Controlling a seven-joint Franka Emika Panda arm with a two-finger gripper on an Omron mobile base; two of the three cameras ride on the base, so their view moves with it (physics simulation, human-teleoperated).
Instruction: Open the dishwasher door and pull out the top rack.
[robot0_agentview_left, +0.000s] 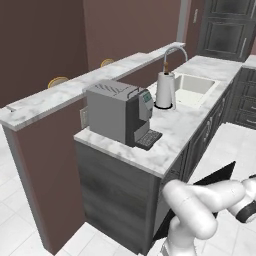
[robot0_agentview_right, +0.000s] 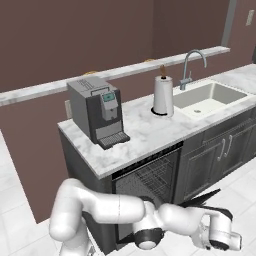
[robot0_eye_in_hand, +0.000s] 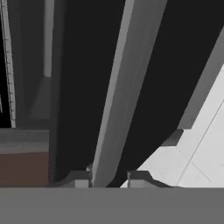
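Marble counter (robot0_agentview_right: 150, 135) tops partly lowered dishwasher door (robot0_agentview_left: 220, 176).

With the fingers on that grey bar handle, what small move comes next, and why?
Probably pull further down and outward. The gripper is open around the grey bar handle of the flat near-black dishwasher door, which hangs only partly open, and the wire top rack sits inside, so it needs clearance.

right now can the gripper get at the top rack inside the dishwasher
Probably not yet. The gripper is open around the handle bar of the dishwasher door, which hangs partly open. The rack shows in the opening, but the hand is busy and low.
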